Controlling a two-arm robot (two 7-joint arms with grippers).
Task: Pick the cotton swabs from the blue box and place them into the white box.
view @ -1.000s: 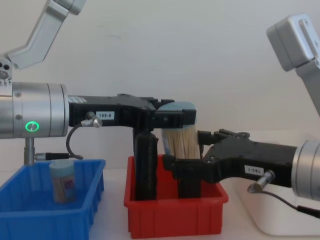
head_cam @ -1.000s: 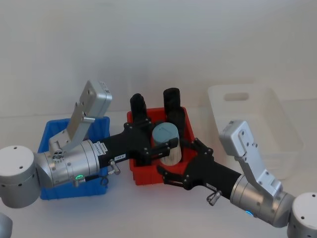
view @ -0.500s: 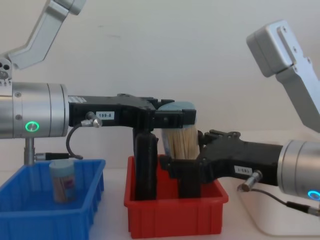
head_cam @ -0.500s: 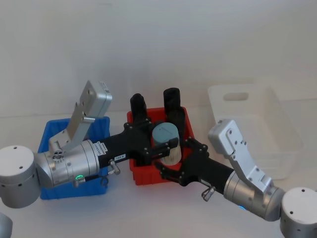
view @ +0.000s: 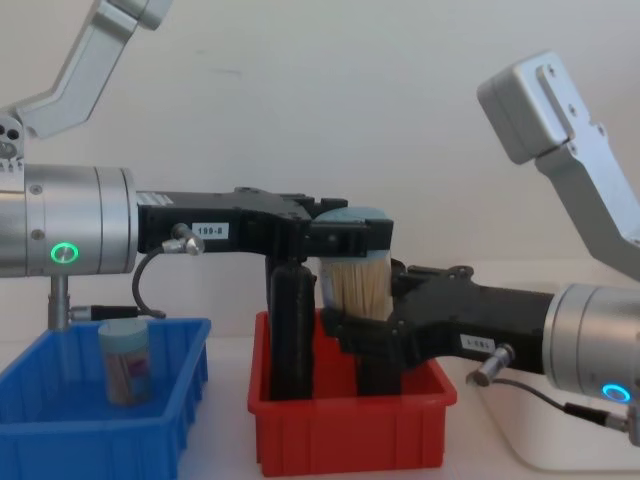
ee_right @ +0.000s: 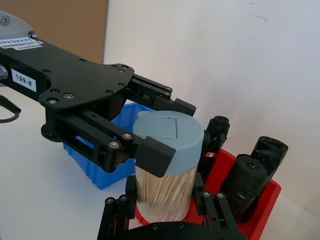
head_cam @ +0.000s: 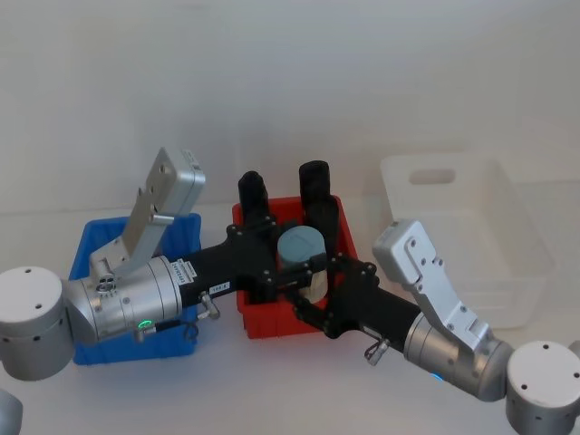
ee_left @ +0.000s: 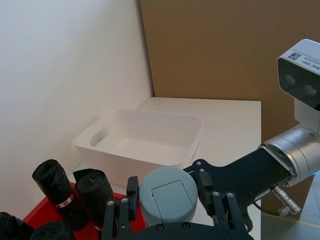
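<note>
A cotton swabs tub (head_cam: 301,246) with a light blue lid hangs above the red bin, and my left gripper (head_cam: 299,261) is shut on its lid. In the chest view the tub (view: 355,285) shows pale sticks below the left gripper (view: 355,236). My right gripper (view: 360,325) reaches in from the right, shut on the tub's lower part (ee_right: 167,165). A second cotton swabs tub (view: 125,360) stands in the blue box (view: 100,425) at the left. The white box (head_cam: 507,190) sits at the far right.
The red bin (view: 350,430) lies directly under both grippers and holds tall black objects (head_cam: 314,181) that rise to about the height of the held tub. The left forearm crosses over the gap between the blue box (head_cam: 86,249) and the red bin.
My right gripper has moved left and closed in on the held tub, so its fingers now flank the lower part. The left arm and the tub have stayed still.
</note>
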